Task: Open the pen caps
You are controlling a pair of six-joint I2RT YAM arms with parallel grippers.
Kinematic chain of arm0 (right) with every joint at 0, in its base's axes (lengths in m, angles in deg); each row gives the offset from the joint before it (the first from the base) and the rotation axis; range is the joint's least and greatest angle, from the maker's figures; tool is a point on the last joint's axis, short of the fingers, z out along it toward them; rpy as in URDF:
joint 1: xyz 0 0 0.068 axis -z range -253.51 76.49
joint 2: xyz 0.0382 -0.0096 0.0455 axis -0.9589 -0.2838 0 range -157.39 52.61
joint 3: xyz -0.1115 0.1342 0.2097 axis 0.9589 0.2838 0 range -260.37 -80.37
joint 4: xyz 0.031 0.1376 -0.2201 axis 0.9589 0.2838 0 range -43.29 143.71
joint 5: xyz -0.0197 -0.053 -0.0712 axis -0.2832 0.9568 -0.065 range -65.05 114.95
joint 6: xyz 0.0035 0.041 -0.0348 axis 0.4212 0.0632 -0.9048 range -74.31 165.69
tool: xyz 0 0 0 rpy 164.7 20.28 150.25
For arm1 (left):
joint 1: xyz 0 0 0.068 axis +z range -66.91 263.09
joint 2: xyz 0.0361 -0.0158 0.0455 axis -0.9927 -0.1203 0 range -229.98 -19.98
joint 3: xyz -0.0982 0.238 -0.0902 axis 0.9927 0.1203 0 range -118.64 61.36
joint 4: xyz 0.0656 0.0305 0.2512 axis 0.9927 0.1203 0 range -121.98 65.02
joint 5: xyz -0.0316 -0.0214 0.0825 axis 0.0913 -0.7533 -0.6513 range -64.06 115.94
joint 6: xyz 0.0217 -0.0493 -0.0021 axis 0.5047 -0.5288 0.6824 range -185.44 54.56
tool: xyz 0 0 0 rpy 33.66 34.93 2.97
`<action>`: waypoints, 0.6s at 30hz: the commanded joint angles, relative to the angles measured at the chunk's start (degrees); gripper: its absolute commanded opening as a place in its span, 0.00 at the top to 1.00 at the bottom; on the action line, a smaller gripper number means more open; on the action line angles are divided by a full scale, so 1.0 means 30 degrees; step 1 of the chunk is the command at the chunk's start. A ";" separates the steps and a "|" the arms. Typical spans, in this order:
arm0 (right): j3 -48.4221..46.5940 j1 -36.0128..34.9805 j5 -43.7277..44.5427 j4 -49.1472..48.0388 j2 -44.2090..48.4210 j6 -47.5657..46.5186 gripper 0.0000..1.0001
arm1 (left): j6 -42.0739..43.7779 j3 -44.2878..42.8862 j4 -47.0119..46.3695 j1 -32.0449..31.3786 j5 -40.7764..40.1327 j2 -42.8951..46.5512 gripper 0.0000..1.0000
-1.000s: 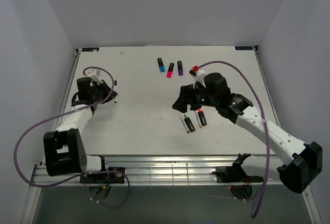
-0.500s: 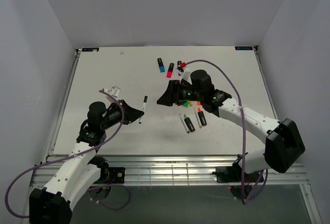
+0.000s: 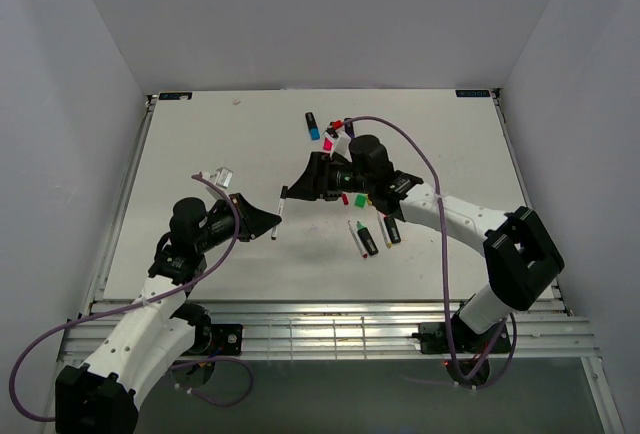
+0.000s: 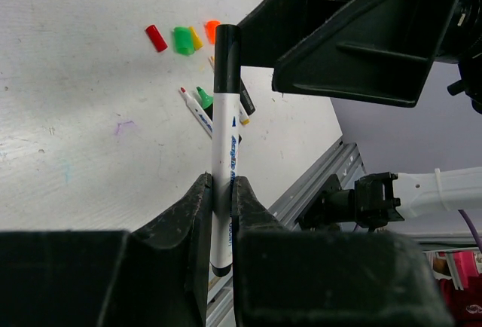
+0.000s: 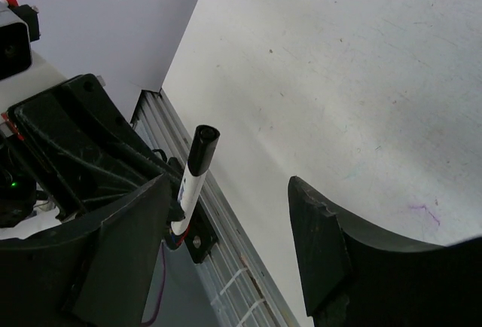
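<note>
My left gripper (image 4: pixel 220 187) is shut on a thin white pen (image 4: pixel 224 142) and holds it off the table, its black pen cap (image 4: pixel 227 52) pointing away. From above, this pen (image 3: pixel 279 212) sits at mid-table with my left gripper (image 3: pixel 268 220) on its near end. My right gripper (image 3: pixel 303 182) hovers at the capped end with its fingers wide open. In the right wrist view the black cap (image 5: pixel 202 146) stands in the gap of the right gripper (image 5: pixel 230 184), close to one finger (image 5: pixel 143 221), with no contact showing.
Loose red (image 4: pixel 156 38), green (image 4: pixel 183 40) and orange (image 4: pixel 212 30) caps lie on the table beyond the pen. Uncapped markers (image 3: pixel 366 238) lie right of centre. A blue-capped marker (image 3: pixel 313 127) lies farther back, and the right arm hides others. The metal rail (image 3: pixel 320 329) runs along the near edge.
My left arm swung from the left toward mid-table with the pen. My right gripper moved left up to the pen's capped end, its jaws narrowing a little.
</note>
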 commanded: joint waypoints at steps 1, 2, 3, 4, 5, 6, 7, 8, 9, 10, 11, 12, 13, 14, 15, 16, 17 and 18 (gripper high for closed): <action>-0.1289 -0.0110 -0.0139 -0.1311 -0.0532 0.0414 0.31 | -0.0112 -0.0068 -0.0313 -0.0187 0.0237 0.0230 1.00; -0.1377 -0.0139 -0.0169 -0.1428 -0.0766 0.0473 0.31 | -0.0142 -0.0009 -0.0371 -0.0187 0.0207 0.0317 1.00; -0.1378 -0.0139 -0.0198 -0.1748 -0.0855 0.0560 0.31 | -0.0142 0.0020 -0.0371 -0.0216 0.0207 0.0376 1.00; -0.1407 -0.0168 -0.0257 -0.1896 -0.1001 0.0764 0.31 | -0.0142 0.0050 -0.0400 -0.0245 0.0207 0.0377 1.00; -0.1494 -0.0169 -0.0431 -0.2014 -0.1322 0.0853 0.32 | -0.0142 0.0079 -0.0430 -0.0275 0.0207 0.0406 1.00; -0.1553 -0.0198 -0.0549 -0.2131 -0.1470 0.0912 0.32 | -0.0171 0.0166 -0.0430 -0.0275 0.0207 0.0377 1.00; -0.1583 -0.0227 -0.0608 -0.2451 -0.1588 0.1000 0.34 | -0.0200 0.0196 -0.0459 -0.0275 0.0236 0.0377 1.00; -0.1554 -0.0285 -0.0638 -0.2628 -0.1763 0.1203 0.35 | -0.0200 0.0225 -0.0546 -0.0275 0.0207 0.0377 1.00; -0.1612 -0.0402 -0.0667 -0.2833 -0.1881 0.1264 0.38 | -0.0229 0.0284 -0.0576 -0.0304 0.0236 0.0348 1.00; -0.1699 -0.0461 -0.0667 -0.2835 -0.1969 0.1264 0.40 | -0.0259 0.0313 -0.0664 -0.0304 0.0236 0.0318 1.00; -0.1787 -0.0490 -0.0667 -0.2864 -0.2231 0.1322 0.41 | -0.0230 0.0314 -0.0838 -0.0304 0.0265 0.0289 1.00; -0.1991 -0.0636 -0.0667 -0.2865 -0.2349 0.1323 0.41 | -0.0259 0.0343 -0.0898 -0.0333 0.0353 0.0289 1.00; -0.2080 -0.0666 -0.0638 -0.2923 -0.2438 0.1323 0.43 | -0.0288 0.0430 -0.0986 -0.0334 0.0354 0.0231 1.00; -0.2139 -0.0725 -0.0638 -0.3010 -0.2612 0.1323 0.44 | -0.0288 0.0402 -0.1161 -0.0363 0.0441 0.0172 1.00; -0.2226 -0.0783 -0.0696 -0.3069 -0.2730 0.1410 0.46 | -0.0288 0.0401 -0.1191 -0.0392 0.0470 0.0143 1.00; -0.2372 -0.0813 -0.0784 -0.3099 -0.2847 0.1469 0.52 | -0.0288 0.0372 -0.1192 -0.0392 0.0471 0.0113 1.00; -0.2403 -0.0813 -0.0930 -0.3331 -0.2994 0.1585 0.56 | -0.0288 0.0343 -0.1221 -0.0392 0.0500 0.0084 1.00; -0.2345 -0.0871 -0.1018 -0.3565 -0.3024 0.1876 0.60 | -0.0288 0.0343 -0.1279 -0.0392 0.0529 0.0055 1.00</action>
